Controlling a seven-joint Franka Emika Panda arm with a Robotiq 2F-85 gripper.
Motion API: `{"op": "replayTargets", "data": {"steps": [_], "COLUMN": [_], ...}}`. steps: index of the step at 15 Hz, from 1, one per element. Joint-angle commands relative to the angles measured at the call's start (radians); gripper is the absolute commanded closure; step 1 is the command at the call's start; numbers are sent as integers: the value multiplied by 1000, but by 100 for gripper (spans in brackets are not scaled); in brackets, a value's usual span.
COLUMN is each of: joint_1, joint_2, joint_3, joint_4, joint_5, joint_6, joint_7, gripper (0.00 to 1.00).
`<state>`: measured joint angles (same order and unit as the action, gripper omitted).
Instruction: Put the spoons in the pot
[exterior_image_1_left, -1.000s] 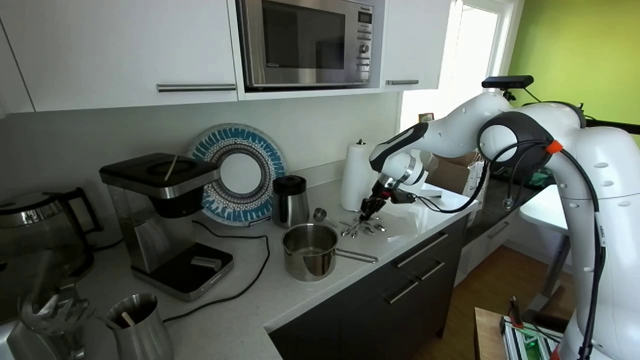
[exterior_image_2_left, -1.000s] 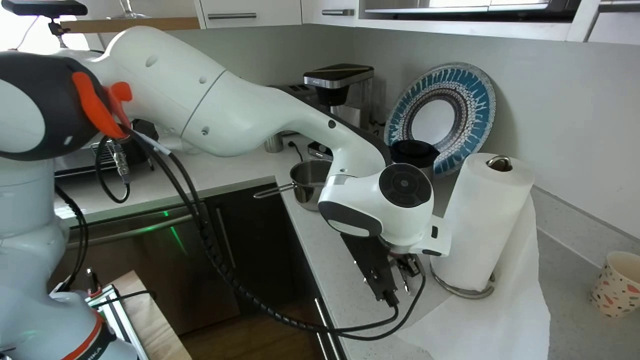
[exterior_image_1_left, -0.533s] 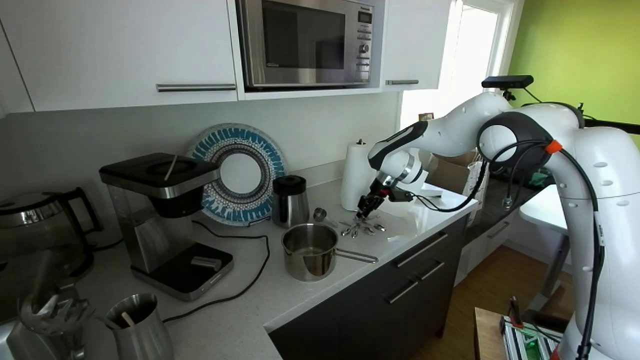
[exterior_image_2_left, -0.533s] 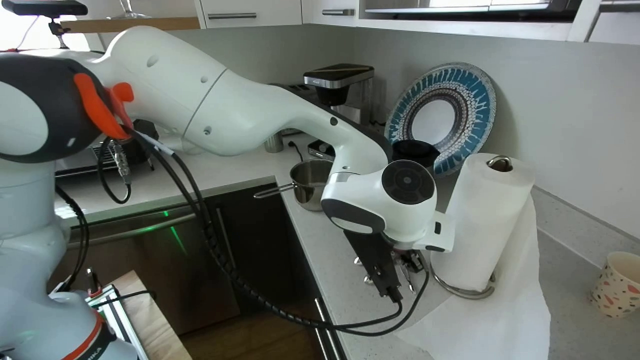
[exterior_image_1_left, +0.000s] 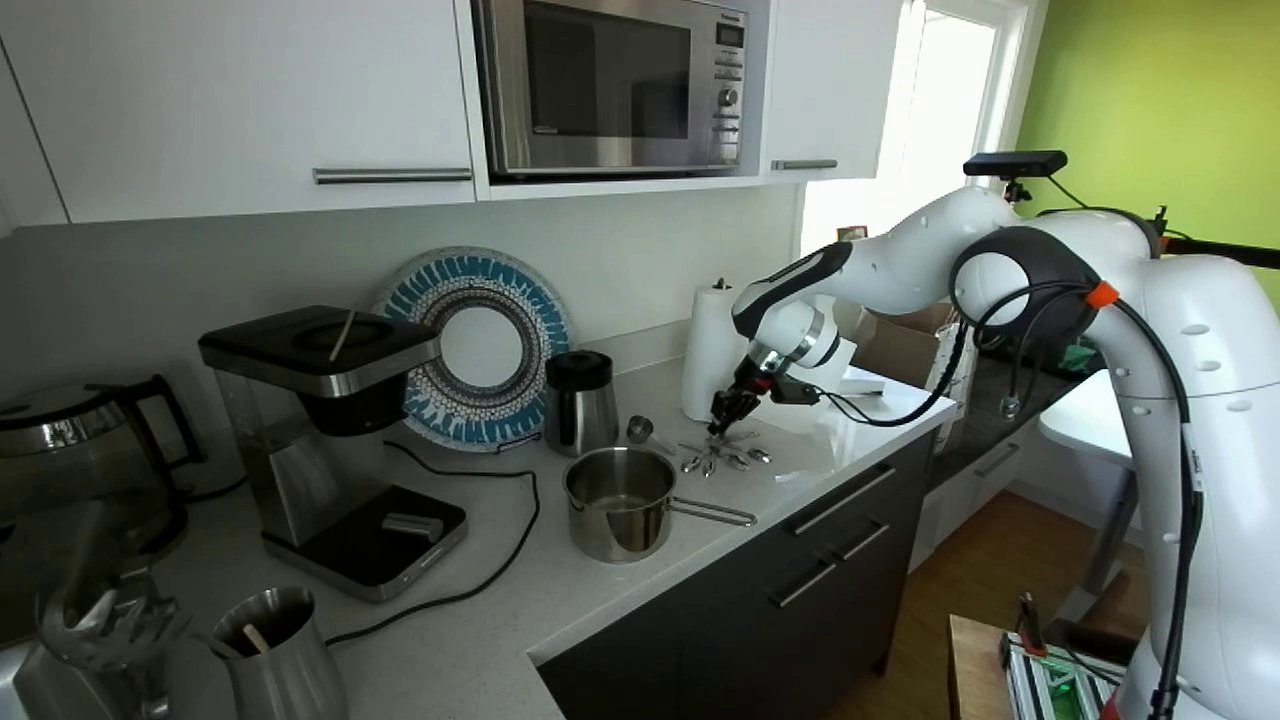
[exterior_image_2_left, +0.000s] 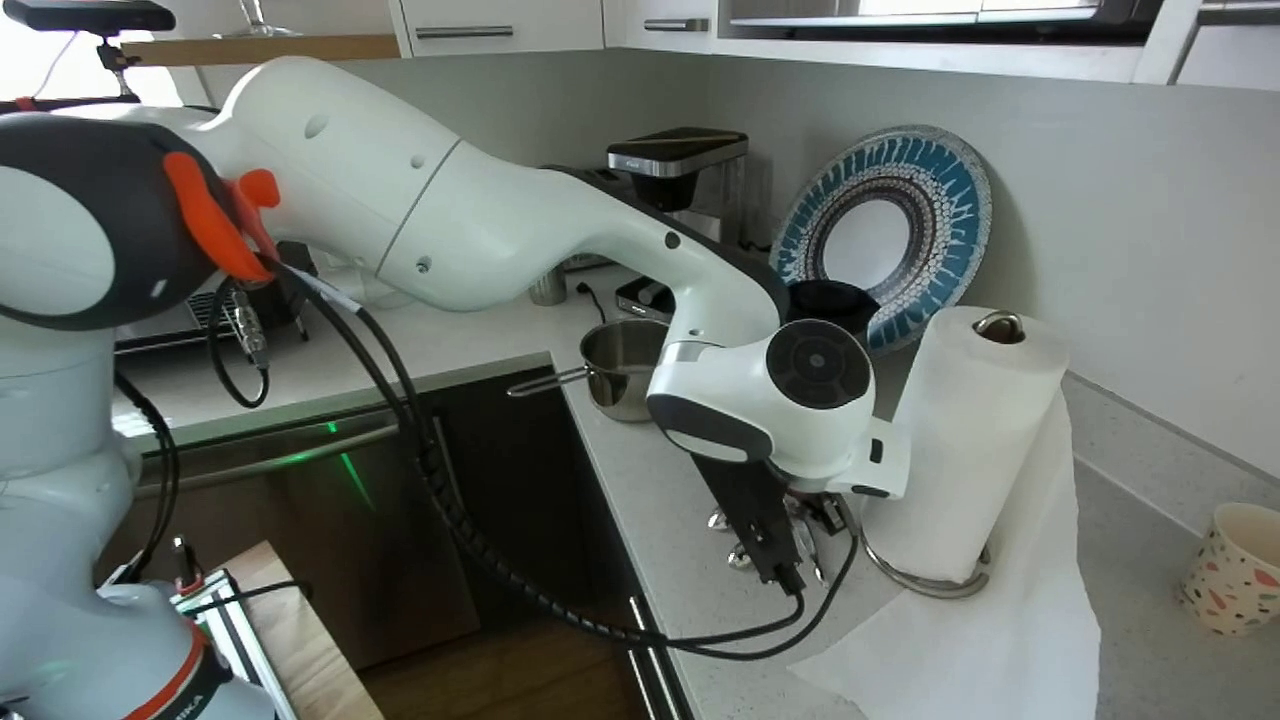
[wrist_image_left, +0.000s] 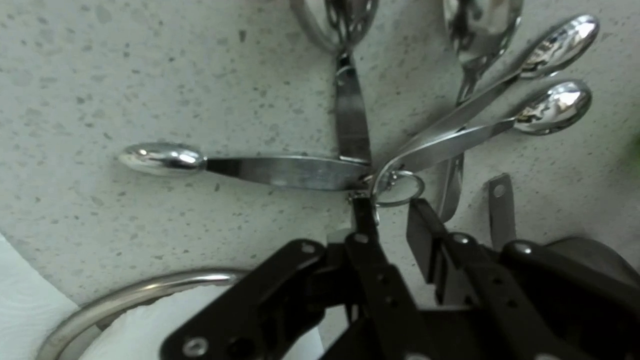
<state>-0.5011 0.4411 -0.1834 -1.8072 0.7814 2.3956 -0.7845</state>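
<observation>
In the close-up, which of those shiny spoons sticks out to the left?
The spoon lying almost level across the wrist view, its bowl nearest the left edge. The other spoons whose bowls show clearly have them at the top or right.

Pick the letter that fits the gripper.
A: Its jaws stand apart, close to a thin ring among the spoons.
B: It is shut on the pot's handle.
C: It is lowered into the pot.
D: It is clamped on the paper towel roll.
A: in the wrist view the gripper shows a gap between its jaws, with the thin ring close by, where handles of the spoons come together.
</observation>
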Motion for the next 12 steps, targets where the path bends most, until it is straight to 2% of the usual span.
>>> {"op": "replayTargets", "data": {"steps": [1,5,6,7,8,10,11,12], "joint_1": [-15,-16,-17,-19,-21,-23,-25,-25], "joint_2": [26,13,7,3,2,-1,-1,-1], "joint_3": [16,11,8,7,6,5,6,6], "joint_4": [21,7,2,0,0,-4,-4,-4], "joint_5": [21,10,5,7,6,3,4,2], "joint_6": [-8,-21,-25,-27,-27,-29,-32,-35], "joint_7": [12,34,41,43,48,56,58,59], "gripper": [71,64,66,64,69,90,90,99]}}
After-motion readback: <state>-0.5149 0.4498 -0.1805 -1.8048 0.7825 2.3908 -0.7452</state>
